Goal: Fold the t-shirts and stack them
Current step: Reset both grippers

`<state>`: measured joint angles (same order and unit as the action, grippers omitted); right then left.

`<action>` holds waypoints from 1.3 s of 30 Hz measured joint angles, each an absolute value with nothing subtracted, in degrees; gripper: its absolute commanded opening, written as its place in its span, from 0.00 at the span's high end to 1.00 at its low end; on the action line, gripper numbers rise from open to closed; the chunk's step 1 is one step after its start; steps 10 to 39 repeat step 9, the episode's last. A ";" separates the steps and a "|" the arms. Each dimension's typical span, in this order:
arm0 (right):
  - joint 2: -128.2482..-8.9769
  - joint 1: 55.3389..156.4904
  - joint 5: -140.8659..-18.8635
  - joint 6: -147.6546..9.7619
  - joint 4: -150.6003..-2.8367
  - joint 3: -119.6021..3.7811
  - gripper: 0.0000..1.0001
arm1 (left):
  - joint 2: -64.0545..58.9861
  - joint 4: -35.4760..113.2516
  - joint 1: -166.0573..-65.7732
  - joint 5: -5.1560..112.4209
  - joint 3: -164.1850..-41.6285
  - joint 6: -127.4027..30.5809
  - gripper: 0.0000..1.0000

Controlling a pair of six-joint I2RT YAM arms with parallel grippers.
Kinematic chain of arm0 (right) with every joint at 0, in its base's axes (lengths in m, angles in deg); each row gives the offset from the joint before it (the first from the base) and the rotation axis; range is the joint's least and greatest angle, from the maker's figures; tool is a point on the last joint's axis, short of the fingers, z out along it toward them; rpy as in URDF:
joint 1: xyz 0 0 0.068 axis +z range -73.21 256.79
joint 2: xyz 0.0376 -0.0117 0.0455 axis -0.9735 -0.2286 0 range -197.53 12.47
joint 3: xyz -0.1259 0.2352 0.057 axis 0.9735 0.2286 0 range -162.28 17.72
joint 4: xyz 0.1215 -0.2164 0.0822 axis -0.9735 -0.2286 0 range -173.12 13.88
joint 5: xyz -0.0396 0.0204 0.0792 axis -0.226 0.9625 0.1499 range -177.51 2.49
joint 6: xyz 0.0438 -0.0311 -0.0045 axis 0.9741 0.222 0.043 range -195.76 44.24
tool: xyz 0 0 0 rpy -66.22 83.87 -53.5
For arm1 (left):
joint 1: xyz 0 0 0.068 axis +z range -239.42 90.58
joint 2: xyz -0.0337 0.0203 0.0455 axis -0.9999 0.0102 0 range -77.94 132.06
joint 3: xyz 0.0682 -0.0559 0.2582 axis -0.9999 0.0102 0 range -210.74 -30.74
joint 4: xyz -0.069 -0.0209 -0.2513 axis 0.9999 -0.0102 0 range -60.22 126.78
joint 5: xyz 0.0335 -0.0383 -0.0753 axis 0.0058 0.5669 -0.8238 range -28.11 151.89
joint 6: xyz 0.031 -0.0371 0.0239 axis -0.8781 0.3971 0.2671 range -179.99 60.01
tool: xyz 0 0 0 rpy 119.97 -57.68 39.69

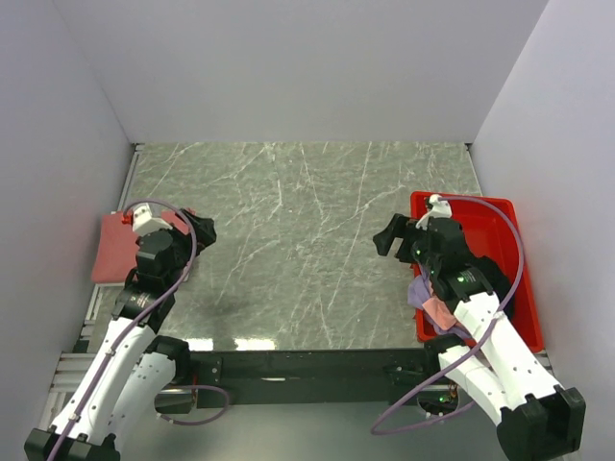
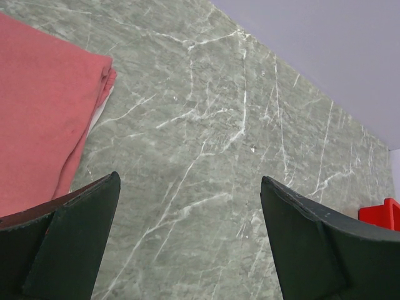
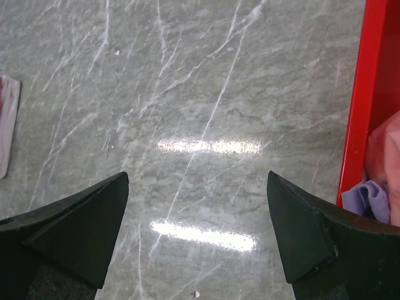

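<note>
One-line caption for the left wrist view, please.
Open left gripper over the marble table, folded dusty red t-shirt at the frame's left edge.

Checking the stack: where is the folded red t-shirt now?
In the top view the dusty red t-shirt lies folded at the left edge of the table, beside the left gripper.

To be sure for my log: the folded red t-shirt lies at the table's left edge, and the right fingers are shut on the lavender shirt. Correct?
No: the right fingers are open and hold nothing, as the right wrist view shows; the lavender shirt lies in the red tray. The rest is right.
</note>
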<state>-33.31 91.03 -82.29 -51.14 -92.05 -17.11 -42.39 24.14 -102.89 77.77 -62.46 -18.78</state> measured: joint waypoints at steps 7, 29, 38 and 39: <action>-32.28 91.03 -83.95 -50.90 -89.58 -13.85 0.02 | -42.61 24.62 -102.91 77.86 -61.87 -18.82 0.01; -31.80 91.03 -84.70 -50.90 -89.38 -13.56 0.01 | -42.78 25.01 -102.89 77.86 -61.85 -18.82 0.00; -31.80 91.03 -84.70 -50.90 -89.38 -13.56 0.01 | -42.78 25.01 -102.89 77.86 -61.85 -18.82 0.00; -31.80 91.03 -84.70 -50.90 -89.38 -13.56 0.01 | -42.78 25.01 -102.89 77.86 -61.85 -18.82 0.00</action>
